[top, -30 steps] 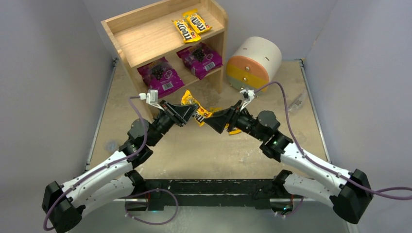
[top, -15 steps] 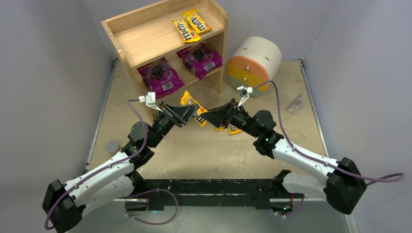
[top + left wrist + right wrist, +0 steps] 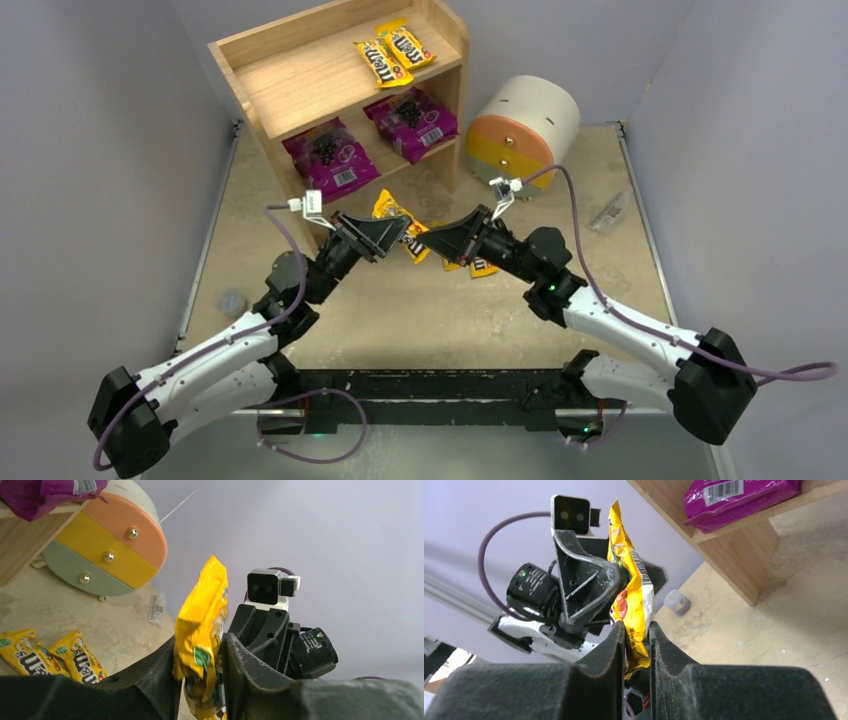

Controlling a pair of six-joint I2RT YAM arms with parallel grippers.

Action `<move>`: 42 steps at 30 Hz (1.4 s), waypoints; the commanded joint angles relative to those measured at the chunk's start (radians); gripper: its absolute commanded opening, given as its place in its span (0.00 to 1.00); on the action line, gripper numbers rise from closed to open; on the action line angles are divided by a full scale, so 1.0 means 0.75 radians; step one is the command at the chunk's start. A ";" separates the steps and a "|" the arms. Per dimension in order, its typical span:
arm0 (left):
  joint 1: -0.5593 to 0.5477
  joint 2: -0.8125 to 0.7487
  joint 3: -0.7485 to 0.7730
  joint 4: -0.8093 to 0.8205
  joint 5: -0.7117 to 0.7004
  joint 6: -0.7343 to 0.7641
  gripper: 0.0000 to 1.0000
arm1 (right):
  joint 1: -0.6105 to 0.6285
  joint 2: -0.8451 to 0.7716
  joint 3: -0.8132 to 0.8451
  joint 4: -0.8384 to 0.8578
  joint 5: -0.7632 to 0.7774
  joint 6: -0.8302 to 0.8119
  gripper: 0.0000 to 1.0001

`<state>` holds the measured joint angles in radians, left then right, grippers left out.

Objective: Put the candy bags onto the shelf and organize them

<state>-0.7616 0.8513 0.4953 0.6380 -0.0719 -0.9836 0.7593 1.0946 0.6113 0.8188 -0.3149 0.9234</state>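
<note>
A yellow candy bag (image 3: 390, 208) hangs above the table's middle, between both grippers. My right gripper (image 3: 427, 241) (image 3: 637, 626) is shut on its lower end (image 3: 638, 597), pinching it flat. My left gripper (image 3: 404, 232) (image 3: 199, 639) faces it with jaws parted, and the bag (image 3: 202, 615) sits loosely between them. Two more yellow bags (image 3: 30, 655) (image 3: 77, 657) lie on the table by the right arm (image 3: 480, 267). The wooden shelf (image 3: 300, 75) holds two yellow bags (image 3: 380, 62) (image 3: 405, 42) on its top tier. Two purple bags (image 3: 328, 155) (image 3: 412, 120) lie on its lower tier.
A round white drum with orange, yellow and green drawers (image 3: 525, 125) (image 3: 110, 540) lies right of the shelf. A small tool (image 3: 607, 215) lies near the table's right edge. A small jar (image 3: 231, 300) (image 3: 675, 601) stands at the left. Grey walls close in both sides.
My right gripper moved left to the bag and shut on it. My left gripper's jaws have parted a little around the same bag.
</note>
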 commanded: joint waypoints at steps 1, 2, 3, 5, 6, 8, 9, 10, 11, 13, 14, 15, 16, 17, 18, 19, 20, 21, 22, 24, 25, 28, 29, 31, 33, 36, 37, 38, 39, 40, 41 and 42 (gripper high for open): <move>-0.004 -0.062 0.022 -0.077 -0.041 0.058 0.46 | 0.014 -0.108 0.008 -0.072 -0.071 -0.030 0.05; -0.004 -0.080 0.026 -0.113 -0.062 0.068 0.57 | 0.014 -0.123 0.010 -0.116 -0.068 -0.046 0.05; -0.003 -0.096 0.035 -0.158 -0.089 0.085 0.64 | 0.014 -0.138 0.017 -0.157 -0.063 -0.061 0.05; -0.003 -0.133 0.071 -0.302 -0.156 0.135 0.73 | 0.014 -0.168 0.033 -0.229 -0.059 -0.078 0.05; -0.003 -0.153 0.102 -0.415 -0.204 0.163 0.76 | 0.014 -0.181 0.047 -0.266 -0.054 -0.091 0.05; -0.003 -0.203 0.176 -0.646 -0.318 0.193 0.80 | 0.013 -0.210 0.088 -0.360 -0.024 -0.116 0.05; -0.003 -0.229 0.196 -0.746 -0.371 0.202 0.81 | 0.012 -0.217 0.117 -0.417 -0.001 -0.139 0.05; -0.004 -0.256 0.208 -0.821 -0.410 0.211 0.81 | 0.012 -0.220 0.146 -0.456 0.019 -0.172 0.05; -0.004 -0.285 0.210 -0.910 -0.446 0.215 0.81 | 0.013 -0.221 0.168 -0.485 0.045 -0.206 0.05; -0.005 -0.346 0.207 -1.028 -0.505 0.207 0.81 | 0.012 -0.212 0.218 -0.516 0.094 -0.233 0.05; -0.004 -0.374 0.206 -1.085 -0.534 0.193 0.83 | 0.012 -0.204 0.246 -0.543 0.121 -0.253 0.05; -0.004 -0.404 0.200 -1.124 -0.551 0.187 0.83 | 0.012 -0.198 0.275 -0.567 0.141 -0.266 0.05; -0.003 -0.431 0.194 -1.157 -0.558 0.188 0.84 | 0.012 -0.187 0.310 -0.595 0.163 -0.278 0.05; -0.004 -0.458 0.187 -1.171 -0.555 0.191 0.84 | 0.012 -0.175 0.347 -0.627 0.181 -0.296 0.05; -0.003 -0.481 0.179 -1.180 -0.547 0.195 0.84 | 0.012 -0.163 0.386 -0.648 0.191 -0.305 0.04; -0.003 -0.498 0.169 -1.188 -0.544 0.199 0.84 | 0.012 -0.147 0.420 -0.661 0.193 -0.316 0.03; -0.003 -0.511 0.162 -1.191 -0.533 0.209 0.84 | 0.012 -0.135 0.452 -0.667 0.193 -0.320 0.03; -0.003 -0.519 0.157 -1.192 -0.520 0.221 0.84 | 0.012 -0.120 0.485 -0.670 0.194 -0.322 0.03; -0.003 -0.522 0.156 -1.191 -0.503 0.234 0.85 | 0.012 -0.104 0.516 -0.673 0.191 -0.327 0.03; -0.004 -0.516 0.162 -1.182 -0.456 0.269 0.85 | 0.012 -0.058 0.593 -0.679 0.187 -0.325 0.01; -0.003 -0.504 0.166 -1.175 -0.434 0.280 0.86 | 0.012 -0.033 0.633 -0.673 0.183 -0.320 0.00; -0.003 -0.462 0.175 -1.168 -0.382 0.300 0.86 | 0.012 0.063 0.771 -0.653 0.158 -0.303 0.00; -0.003 -0.449 0.179 -1.171 -0.373 0.301 0.86 | 0.012 0.104 0.817 -0.639 0.149 -0.301 0.00; -0.004 -0.419 0.185 -1.187 -0.362 0.293 0.86 | 0.012 0.187 0.924 -0.613 0.147 -0.300 0.01; -0.003 -0.400 0.185 -1.179 -0.337 0.291 0.86 | 0.012 0.277 1.013 -0.573 0.153 -0.299 0.01; -0.003 -0.389 0.175 -1.164 -0.311 0.284 0.86 | 0.013 0.419 1.163 -0.520 0.185 -0.297 0.02; -0.003 -0.388 0.174 -1.163 -0.308 0.286 0.86 | 0.012 0.466 1.209 -0.500 0.185 -0.295 0.03; -0.004 -0.388 0.174 -1.167 -0.307 0.287 0.86 | 0.012 0.524 1.253 -0.483 0.197 -0.289 0.04; -0.003 -0.391 0.174 -1.172 -0.309 0.289 0.86 | 0.012 0.551 1.299 -0.474 0.210 -0.279 0.04; -0.003 -0.395 0.174 -1.174 -0.314 0.288 0.86 | 0.012 0.605 1.340 -0.470 0.213 -0.273 0.04; -0.003 -0.399 0.171 -1.175 -0.321 0.289 0.86 | 0.012 0.641 1.383 -0.467 0.212 -0.268 0.04; -0.003 -0.403 0.167 -1.173 -0.328 0.289 0.86 | 0.012 0.679 1.424 -0.462 0.209 -0.263 0.05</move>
<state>-0.7662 0.5625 0.6189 -0.2569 -0.3229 -0.7887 0.7666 1.5276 1.5547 0.3870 -0.1856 0.7113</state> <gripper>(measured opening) 0.855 0.189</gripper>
